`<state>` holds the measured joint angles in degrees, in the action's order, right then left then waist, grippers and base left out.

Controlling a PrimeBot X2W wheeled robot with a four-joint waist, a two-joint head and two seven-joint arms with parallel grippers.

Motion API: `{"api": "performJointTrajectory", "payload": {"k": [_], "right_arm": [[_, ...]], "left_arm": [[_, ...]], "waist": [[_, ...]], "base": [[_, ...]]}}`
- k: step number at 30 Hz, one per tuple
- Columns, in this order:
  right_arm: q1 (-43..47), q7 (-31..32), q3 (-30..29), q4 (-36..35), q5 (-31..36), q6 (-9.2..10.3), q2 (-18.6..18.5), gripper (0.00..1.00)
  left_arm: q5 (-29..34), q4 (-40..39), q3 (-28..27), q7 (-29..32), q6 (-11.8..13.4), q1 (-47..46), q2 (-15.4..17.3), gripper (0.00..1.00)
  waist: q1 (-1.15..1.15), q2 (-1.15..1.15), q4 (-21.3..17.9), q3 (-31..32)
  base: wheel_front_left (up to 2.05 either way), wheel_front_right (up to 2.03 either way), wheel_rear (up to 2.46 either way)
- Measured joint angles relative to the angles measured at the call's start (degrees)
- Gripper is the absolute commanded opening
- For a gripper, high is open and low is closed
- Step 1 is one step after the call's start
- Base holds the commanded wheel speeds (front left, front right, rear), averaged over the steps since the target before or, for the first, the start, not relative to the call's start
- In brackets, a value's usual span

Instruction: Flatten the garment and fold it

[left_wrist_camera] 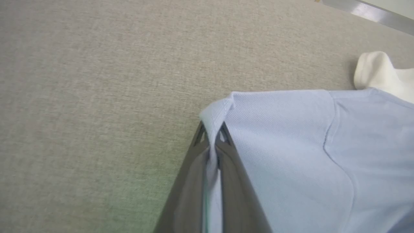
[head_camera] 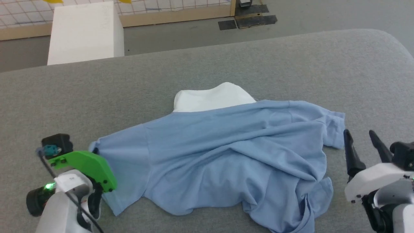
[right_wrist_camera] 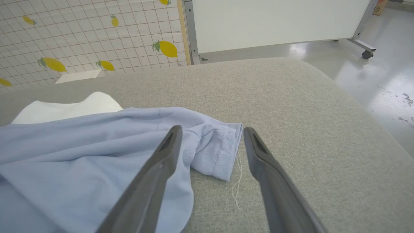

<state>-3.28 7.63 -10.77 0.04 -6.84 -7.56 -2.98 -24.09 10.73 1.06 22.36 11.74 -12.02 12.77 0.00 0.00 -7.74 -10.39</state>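
Observation:
The garment is a light blue knit T-shirt lying crumpled across the grey padded table, with a white part sticking out at its far edge. My left gripper is shut on the hem of the garment's left sleeve, the cloth pinched between both fingers. In the head view its green-cased wrist covers the fingers at the sleeve's edge. My right gripper stands open just right of the other sleeve, whose hem lies between and slightly beyond the fingers, not touched.
A white block stands on the floor beyond the table's far left edge. A mat with lemon prints and a white wheeled panel lie past the far edge. The table's rounded right corner drops to bare floor.

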Motion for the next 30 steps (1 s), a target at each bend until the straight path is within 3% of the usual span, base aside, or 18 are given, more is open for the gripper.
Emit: {"api": "performJointTrajectory", "payload": {"k": [7, 14, 19, 26, 27, 28, 30], "right_arm": [[-8.21, 2.19, -3.89, 3.66, 3.12, 0.0, -0.57, 1.0], [-21.09, 8.96, -5.89, 19.81, 2.9, 0.0, -4.05, 1.0], [-28.46, 17.4, -6.02, 31.32, 2.22, 0.0, -5.95, 1.0], [-33.07, 29.74, -5.61, 39.65, 3.57, 0.0, -7.53, 1.0], [-33.67, 31.62, -5.45, 40.05, 3.59, 0.0, -7.65, 0.63], [-34.39, 34.03, -5.12, 40.42, 3.46, 0.0, -7.81, 0.38], [-34.94, 37.08, -3.91, 40.44, 3.3, 0.0, -8.25, 0.15]], "left_arm": [[-0.33, -1.7, -2.21, -2.35, 0.57, 3.92, 0.77, 0.0], [-1.13, -1.81, -0.73, -2.4, -0.13, 3.53, 0.25, 0.0], [-1.25, -0.77, 0.85, -2.83, -1.12, 1.14, -0.52, 0.0], [-1.71, 1.03, 2.27, -3.31, -2.14, -0.07, -1.34, 0.0], [-1.71, 1.21, 2.41, -3.32, -2.18, -0.08, -1.35, 0.0], [-1.8, 1.36, 2.53, -3.36, -2.37, -0.08, -1.35, 0.0], [-1.8, 1.53, 2.91, -3.36, -2.96, -0.08, -1.31, 0.0]], "waist": [[0.0, 0.0, 2.72, 0.0], [0.0, 0.0, 5.74, -1.46], [0.0, 0.0, 7.96, -3.27], [0.0, 0.0, 10.39, -4.97], [0.0, 0.0, 10.56, -5.02], [0.0, 0.0, 10.68, -4.98], [0.0, 0.0, 10.7, -4.72]], "base": [[0.0, 0.0, 0.0], [0.0, 0.0, 0.0], [0.0, 0.0, 0.0], [0.0, 0.0, 0.0], [0.0, 0.0, 0.0], [0.0, 0.0, 0.0], [0.0, 0.0, 0.0]]}}
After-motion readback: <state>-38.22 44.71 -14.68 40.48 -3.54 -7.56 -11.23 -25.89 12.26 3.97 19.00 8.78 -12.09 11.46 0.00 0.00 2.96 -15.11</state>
